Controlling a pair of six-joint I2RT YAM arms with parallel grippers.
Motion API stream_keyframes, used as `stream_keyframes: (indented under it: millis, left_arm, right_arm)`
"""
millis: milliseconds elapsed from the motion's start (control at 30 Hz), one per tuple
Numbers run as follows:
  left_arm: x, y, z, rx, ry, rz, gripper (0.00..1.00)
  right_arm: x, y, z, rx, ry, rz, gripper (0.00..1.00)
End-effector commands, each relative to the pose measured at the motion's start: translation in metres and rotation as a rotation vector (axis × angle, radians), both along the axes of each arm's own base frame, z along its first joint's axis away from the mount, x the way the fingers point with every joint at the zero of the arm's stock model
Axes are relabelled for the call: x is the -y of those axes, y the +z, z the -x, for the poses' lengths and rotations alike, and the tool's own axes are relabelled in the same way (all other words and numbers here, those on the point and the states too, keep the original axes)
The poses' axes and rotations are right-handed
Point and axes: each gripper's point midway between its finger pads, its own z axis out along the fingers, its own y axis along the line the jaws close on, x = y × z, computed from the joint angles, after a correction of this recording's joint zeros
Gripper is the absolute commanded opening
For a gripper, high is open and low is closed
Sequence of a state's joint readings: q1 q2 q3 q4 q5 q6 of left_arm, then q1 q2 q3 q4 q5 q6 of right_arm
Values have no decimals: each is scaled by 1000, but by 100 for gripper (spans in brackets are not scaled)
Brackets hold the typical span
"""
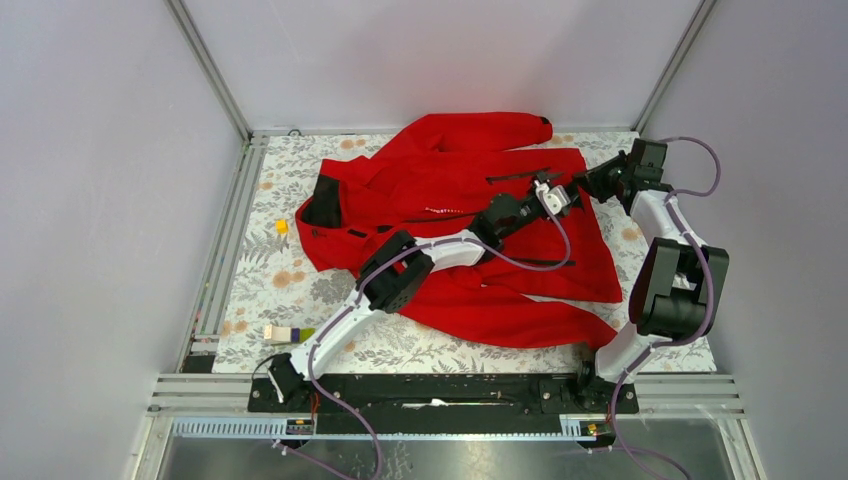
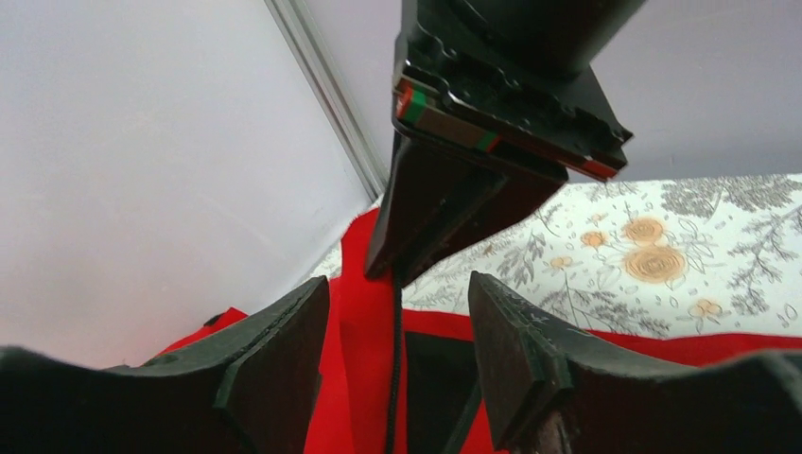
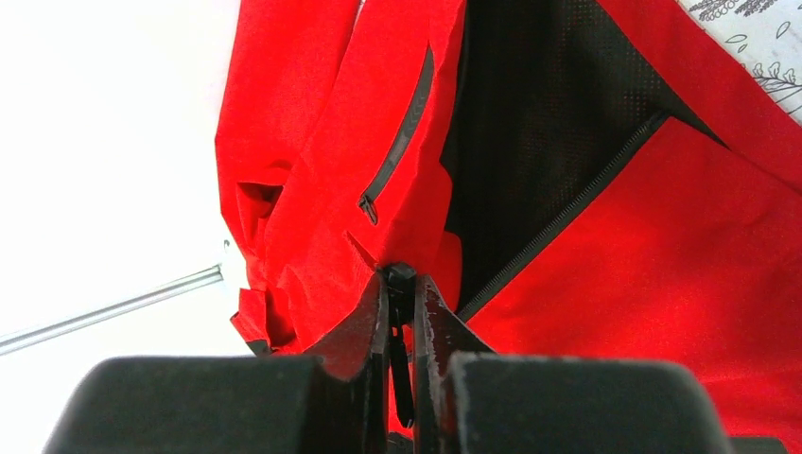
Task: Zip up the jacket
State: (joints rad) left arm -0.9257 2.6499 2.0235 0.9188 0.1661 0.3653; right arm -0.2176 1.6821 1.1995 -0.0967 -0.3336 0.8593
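Note:
The red jacket (image 1: 470,170) lies spread on the floral table, with its black collar lining (image 1: 322,203) at the left. My right gripper (image 1: 587,186) is at the jacket's hem end. In the right wrist view it (image 3: 400,284) is shut on the dark zipper pull (image 3: 399,276), with the front open beyond it on black mesh lining (image 3: 539,123) and zipper teeth (image 3: 567,213). My left gripper (image 1: 560,195) is just beside it, open. In the left wrist view its fingers (image 2: 284,350) straddle the red fabric (image 2: 364,322) and a zipper line (image 2: 393,378), right below the right gripper's fingers (image 2: 444,203).
A small yellow block (image 1: 282,227) lies left of the collar. A white, purple and green block (image 1: 287,334) lies near the table's front left. Grey walls and metal rails (image 1: 215,260) close in the table. The jacket's lower sleeve (image 1: 520,320) lies by the right arm's base.

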Motion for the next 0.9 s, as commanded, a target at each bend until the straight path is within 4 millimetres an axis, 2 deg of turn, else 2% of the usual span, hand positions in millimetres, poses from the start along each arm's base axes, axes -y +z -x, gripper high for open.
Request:
stream_keyframes:
  millis: [0,267,433,633,667,767,867]
  left_arm:
    - [8,17,-4,18,-2,53,60]
    - [11,3,-15,-52,5,32,51]
    - [11,2,-18,-69,6,29,34]
    - [12,5,-19,-88,-1,41,4]
    - [11,5,-20,-92,1,42,0]
    - [10,-1,-20,-118,1,37,0]
    - [7,-8,-21,-170,2,55,0]
  right_arm:
    - [-9,36,2,87,26,-19,0]
    - [-12,48,10,106,30,-19,0]
    - [-13,52,14,116,31,-16,0]
    - [-10,45,12,120,63,39,2]
    - [-7,43,10,128,83,81,11]
    - [4,37,7,161,158,246,43]
    - [6,33,7,190,240,348,63]
